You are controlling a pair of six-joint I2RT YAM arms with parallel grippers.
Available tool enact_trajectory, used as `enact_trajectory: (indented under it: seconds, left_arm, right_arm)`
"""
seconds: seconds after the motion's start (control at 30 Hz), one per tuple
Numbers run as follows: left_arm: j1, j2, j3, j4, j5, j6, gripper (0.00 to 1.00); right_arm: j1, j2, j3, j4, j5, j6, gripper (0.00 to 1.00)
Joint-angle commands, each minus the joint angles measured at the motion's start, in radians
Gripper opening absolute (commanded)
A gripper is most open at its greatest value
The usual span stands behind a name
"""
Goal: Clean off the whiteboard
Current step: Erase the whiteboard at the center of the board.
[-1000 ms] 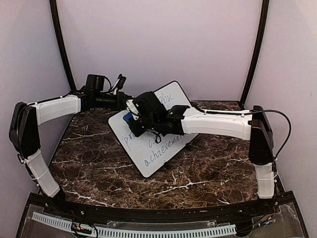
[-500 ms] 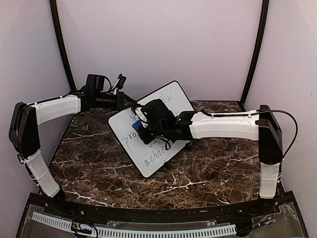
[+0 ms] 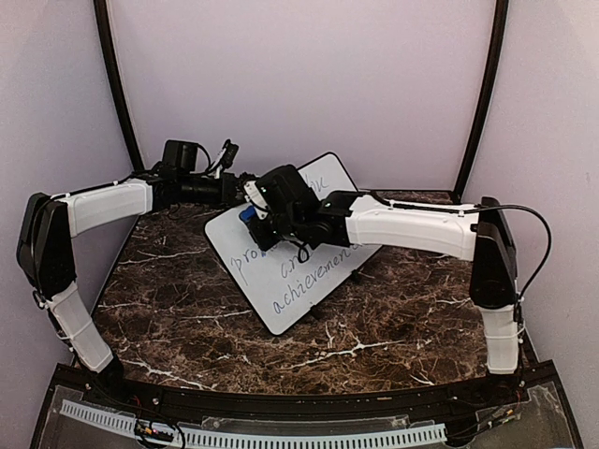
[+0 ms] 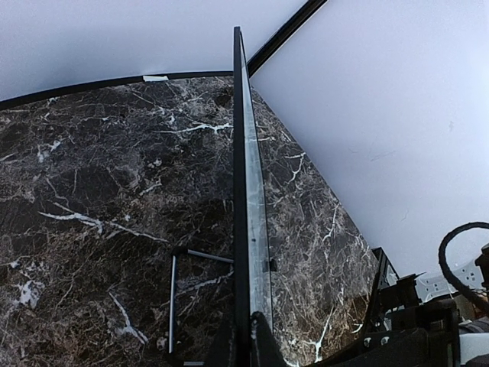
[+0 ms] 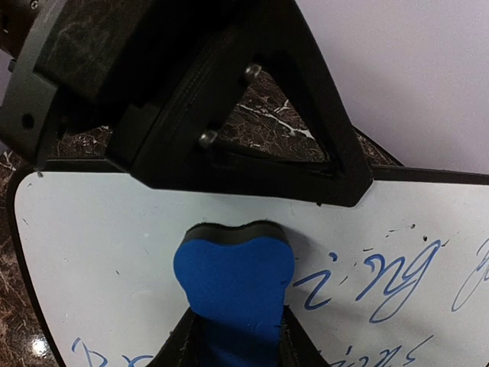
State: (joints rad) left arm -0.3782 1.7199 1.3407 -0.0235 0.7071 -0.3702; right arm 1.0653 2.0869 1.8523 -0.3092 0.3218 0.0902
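Note:
The whiteboard (image 3: 281, 281) stands tilted on the table, white with a thin black frame and blue-grey handwriting. My left gripper (image 3: 234, 190) is shut on its upper left edge; in the left wrist view the board (image 4: 243, 153) runs edge-on away from my closed fingers (image 4: 248, 344). My right gripper (image 3: 253, 220) is shut on a small blue eraser (image 3: 246, 214) and presses it against the board's upper left part. In the right wrist view the eraser (image 5: 233, 279) sits on the white surface (image 5: 92, 252), left of the blue writing (image 5: 382, 287).
The board's wire stand (image 4: 174, 298) rests on the dark marbled table (image 3: 187, 318). Purple walls close in the back and both sides. The left gripper's black body (image 5: 191, 99) sits just above the eraser in the right wrist view.
My right gripper swept the eraser down and right over the board, then back up to the upper left. Some writing near the top left has gone. The left arm has not moved.

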Motion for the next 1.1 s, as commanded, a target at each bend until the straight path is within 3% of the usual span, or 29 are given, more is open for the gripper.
enact_trajectory:
  seconds: [0.0, 0.6, 0.8, 1.07]
  left_arm:
    - [-0.013, -0.055, -0.014, -0.009, 0.025, 0.014, 0.00]
    - [-0.013, -0.055, -0.014, -0.007, 0.024, 0.014, 0.00]
    - [-0.013, -0.055, -0.015, -0.006, 0.023, 0.014, 0.00]
    - [-0.013, -0.056, -0.015, -0.007, 0.023, 0.016, 0.00]
  right_arm:
    - [-0.027, 0.036, 0.041, 0.002, 0.021, -0.021, 0.30]
    - [-0.014, -0.106, -0.233, 0.034, -0.009, 0.037, 0.29]
    - [-0.003, -0.090, -0.175, 0.004, -0.005, 0.023, 0.29]
    - [-0.019, 0.009, 0.036, -0.043, 0.001, -0.015, 0.29]
